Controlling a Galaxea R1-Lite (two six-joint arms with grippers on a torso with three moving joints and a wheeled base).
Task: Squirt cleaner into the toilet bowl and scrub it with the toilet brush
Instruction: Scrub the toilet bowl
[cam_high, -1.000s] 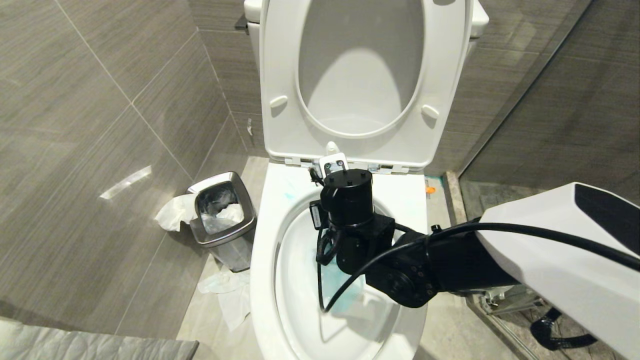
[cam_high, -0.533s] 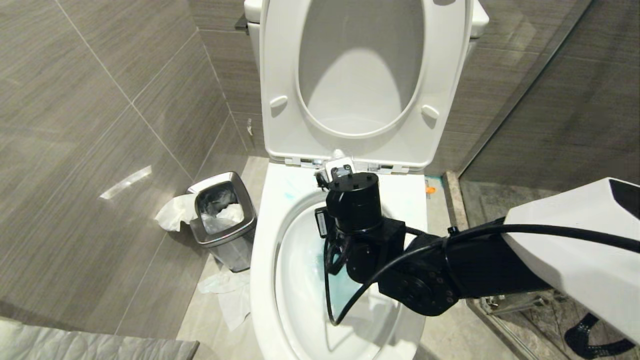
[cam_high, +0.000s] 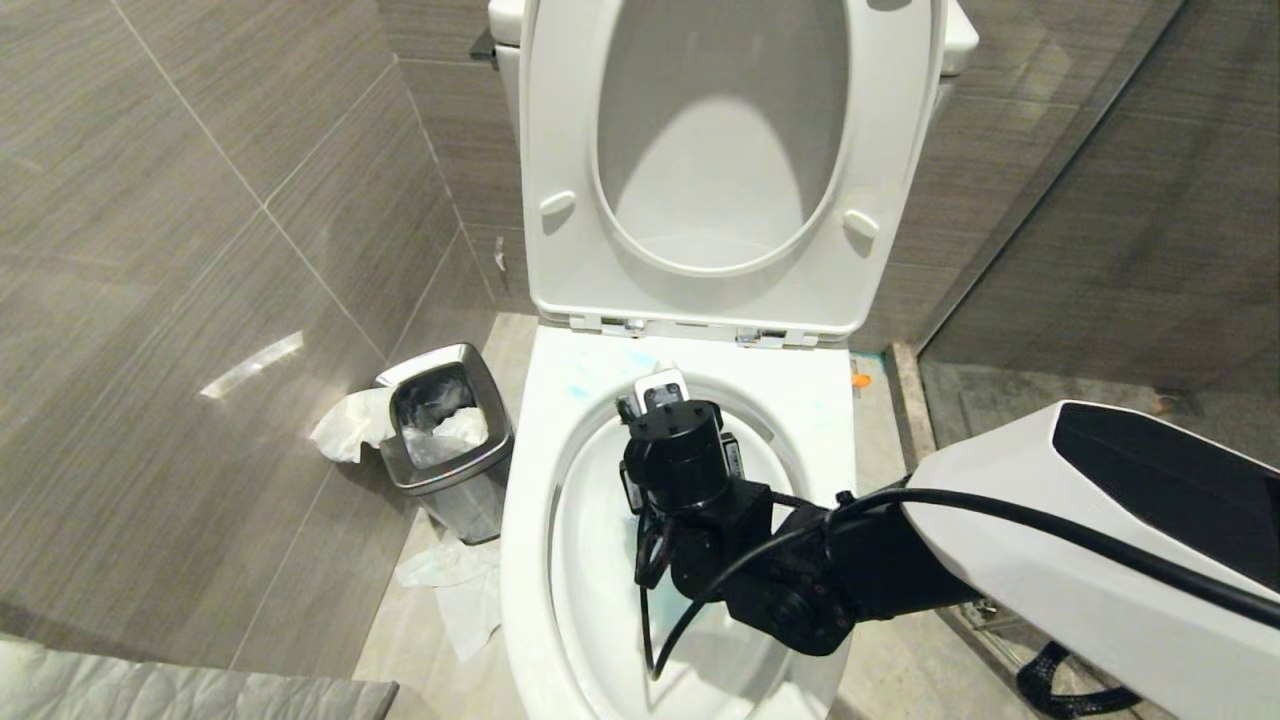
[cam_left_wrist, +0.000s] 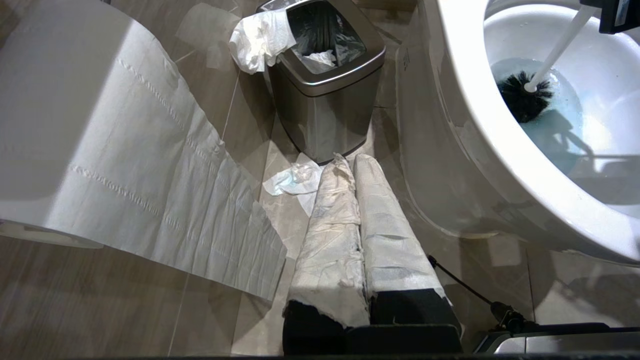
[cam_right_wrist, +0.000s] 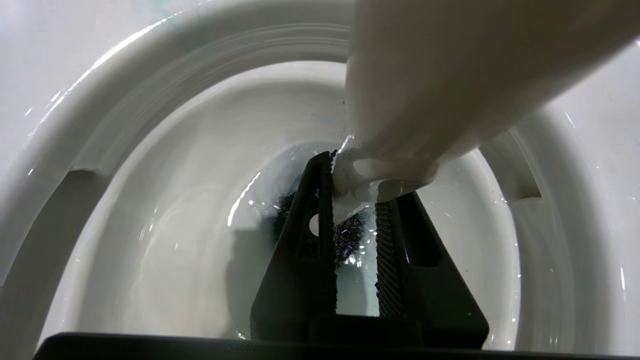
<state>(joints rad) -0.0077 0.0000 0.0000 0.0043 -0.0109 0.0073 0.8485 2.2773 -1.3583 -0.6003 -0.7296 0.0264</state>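
The toilet bowl (cam_high: 528, 520) is white, with its seat and lid raised. My right gripper (cam_right_wrist: 357, 182) hangs inside the bowl, shut on the white handle of the toilet brush (cam_right_wrist: 395, 170). In the head view its fingers are hidden under the black wrist, and only the handle's end (cam_high: 660, 386) sticks up behind it. The black bristle head (cam_left_wrist: 522, 97) sits in the pool of cleaner (cam_left_wrist: 562, 132), which is tinted turquoise. Faint turquoise smears mark the rim (cam_high: 578, 390). My left gripper (cam_left_wrist: 350, 165) is parked low beside the bowl (cam_left_wrist: 480, 130), shut, with its fingers wrapped in white paper.
A square steel waste bin (cam_high: 445, 440) stuffed with tissue stands on the floor left of the toilet, with crumpled tissues (cam_high: 455, 590) around it. A strip of toilet paper (cam_left_wrist: 130, 165) hangs near my left arm. Tiled walls close in on the left and behind.
My right arm swung slightly right, then dropped lower and came forward into the bowl. The handle's end moved from the seat hinges to the back of the rim. The left arm stayed still.
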